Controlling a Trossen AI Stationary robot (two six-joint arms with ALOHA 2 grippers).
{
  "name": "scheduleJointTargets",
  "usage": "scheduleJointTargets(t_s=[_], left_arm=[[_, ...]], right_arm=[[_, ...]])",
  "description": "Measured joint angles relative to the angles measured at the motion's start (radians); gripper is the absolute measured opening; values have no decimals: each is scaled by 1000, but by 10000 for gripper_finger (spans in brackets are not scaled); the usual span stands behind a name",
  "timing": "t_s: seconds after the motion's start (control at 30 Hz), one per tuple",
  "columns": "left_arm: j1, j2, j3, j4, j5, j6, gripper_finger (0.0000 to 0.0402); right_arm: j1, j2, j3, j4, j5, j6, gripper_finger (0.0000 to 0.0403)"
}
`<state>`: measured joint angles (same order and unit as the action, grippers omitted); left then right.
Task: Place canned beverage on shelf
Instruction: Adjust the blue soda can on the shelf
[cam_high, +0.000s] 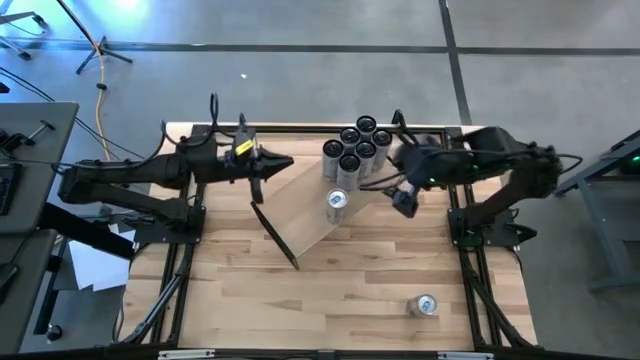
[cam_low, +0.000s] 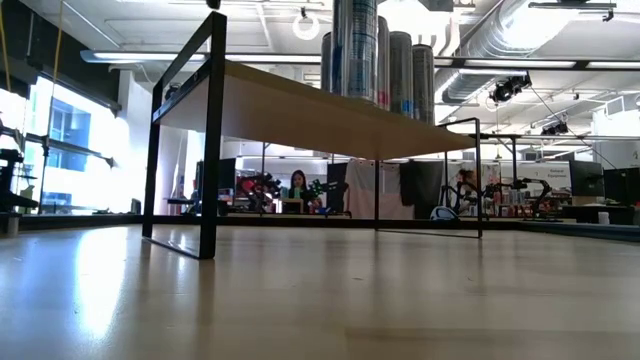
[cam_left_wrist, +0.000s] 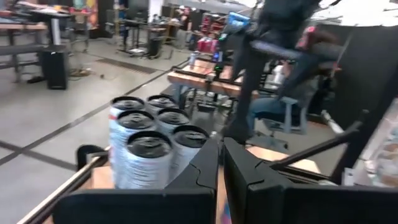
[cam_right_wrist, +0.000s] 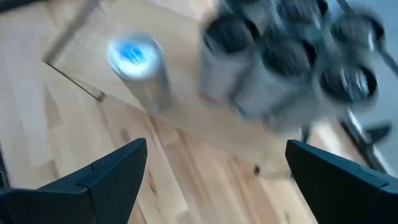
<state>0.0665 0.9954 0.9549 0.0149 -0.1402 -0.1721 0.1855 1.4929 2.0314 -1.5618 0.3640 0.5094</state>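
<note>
You had the shelf (cam_high: 305, 215) lying diagonally across the upper middle of the high view, its pale board running from a black bracket (cam_high: 272, 232) at lower left up toward the cluster of cans (cam_high: 355, 150) at upper right. 6 dark-topped cans stood packed together there on the shelf's far end. 1 more can (cam_high: 337, 201), silver with a blue top, stood alone on the board just below that cluster, apart from it. Another loose can (cam_high: 425, 305) sat on the striped tabletop (cam_high: 340, 290) at lower right of the frame, well apart from the shelf.

Your right gripper (cam_high: 403, 199) hovered just right of the lone can, its jaws spread wide with nothing between them. Your left gripper (cam_high: 257, 186) hung at the shelf's left end, jaws pressed together, holding nothing.
</note>
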Motion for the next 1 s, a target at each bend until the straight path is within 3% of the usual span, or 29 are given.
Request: scheduleJointTargets(t_s=[0.23,0.43,0.6,0.8,1.0], left_arm=[[-72,-70,-160,136,-49,-91,0],[-147,-116,-243,287,-64,-162,0],[-214,-144,-232,285,-88,-129,0],[-265,-169,-232,269,-209,-51,0],[-273,-176,-232,261,-213,-50,0]], right_arm=[[80,-303,-464,301,-1,137,369],[91,-475,-712,639,0,110,369],[91,-529,-802,770,1,162,369],[90,-521,-824,775,0,243,369],[90,-486,-825,810,5,250,369]])
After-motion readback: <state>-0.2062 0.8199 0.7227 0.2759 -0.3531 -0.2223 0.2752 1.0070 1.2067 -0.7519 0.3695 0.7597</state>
